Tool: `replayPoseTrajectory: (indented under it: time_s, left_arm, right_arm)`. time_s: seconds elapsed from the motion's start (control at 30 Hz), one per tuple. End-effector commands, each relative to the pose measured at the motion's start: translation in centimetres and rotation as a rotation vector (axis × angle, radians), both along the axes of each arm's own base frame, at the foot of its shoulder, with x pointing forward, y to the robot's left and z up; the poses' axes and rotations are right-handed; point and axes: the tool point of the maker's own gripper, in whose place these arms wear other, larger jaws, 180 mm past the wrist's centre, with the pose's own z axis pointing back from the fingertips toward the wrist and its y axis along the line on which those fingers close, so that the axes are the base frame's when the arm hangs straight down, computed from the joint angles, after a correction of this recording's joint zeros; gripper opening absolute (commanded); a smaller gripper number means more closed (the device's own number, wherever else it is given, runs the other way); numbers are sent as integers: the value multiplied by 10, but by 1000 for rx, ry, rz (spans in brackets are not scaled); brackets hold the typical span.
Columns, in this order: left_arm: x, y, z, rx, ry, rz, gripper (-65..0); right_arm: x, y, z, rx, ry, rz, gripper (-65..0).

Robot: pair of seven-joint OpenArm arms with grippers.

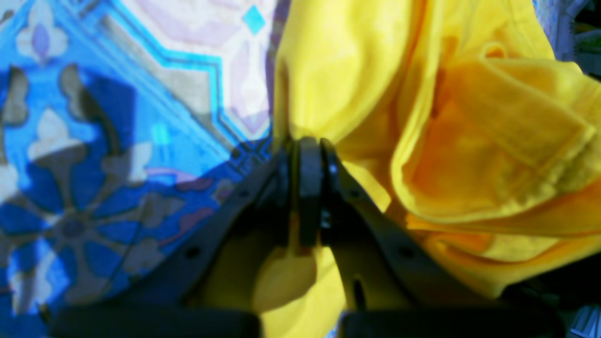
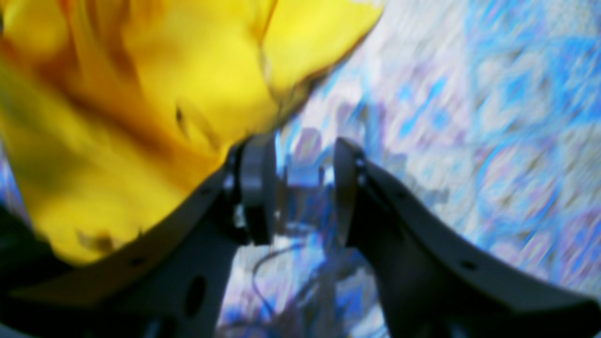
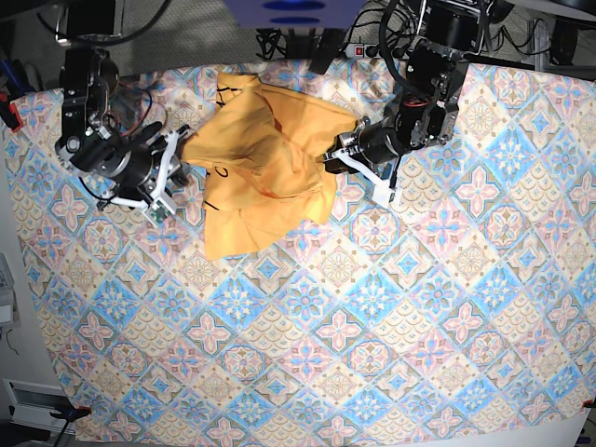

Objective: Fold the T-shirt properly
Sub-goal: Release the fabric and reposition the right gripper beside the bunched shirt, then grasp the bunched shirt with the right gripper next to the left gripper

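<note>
Crumpled T-shirt (image 3: 265, 172) lies bunched on the bench (image 3: 391, 326) — left gripper (image 1: 307, 148) pinches one edge, right gripper (image 2: 303, 176) gapes empty beside it. Pulling one-sided could twist the cloth further.

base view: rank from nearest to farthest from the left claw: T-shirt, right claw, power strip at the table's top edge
1. T-shirt: the left claw is at its edge, on the view's right side of the cloth.
2. Power strip: above that claw, past the tablecloth's top edge.
3. Right claw: across the shirt, on the view's left.
</note>
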Motion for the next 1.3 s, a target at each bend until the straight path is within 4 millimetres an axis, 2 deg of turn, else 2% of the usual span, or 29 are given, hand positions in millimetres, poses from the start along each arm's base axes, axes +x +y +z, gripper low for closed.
replayPoseTrajectory:
  time_s: [0.0,0.1,0.2,0.33,0.43,0.6,0.7,0.93,1.07,1.17,1.27]
  left_arm:
    - [5,3,3,14,-16,4,-650]
    - [5,5,2,17,-14,4,-650]
    - [4,4,2,14,-12,5,-650]
    - [3,5,1,16,-11,4,-650]
    - [4,5,2,17,-12,4,-650]
    - [5,3,3,11,-14,5,-650]
    - [5,3,3,11,-14,5,-650]
    - [2,5,1,16,-8,4,-650]
    - [2,5,1,17,-8,4,-650]
    - [2,5,2,15,-11,3,-650]
    - [0,15,0,35,-8,-3,-650]
  right_arm:
    - [6,-4,6,0,-28,-3,-477]
    - [-7,-11,-10,-39,27,-8,-487]
    - [-19,-28,-26,-131,71,-18,-502]
    - [-34,-26,-36,-141,104,-4,-508]
    - [-48,-4,-48,-122,147,70,-508]
    - [-55,38,-50,-72,143,177,-508]
    - [-43,75,-38,-6,84,232,-508]
    - [-21,131,-3,62,-41,356,-508]
    - [-19,171,9,126,-71,418,-508]
    - [-25,187,11,155,-68,442,-508]
    - [-27,196,12,172,-66,452,-508]
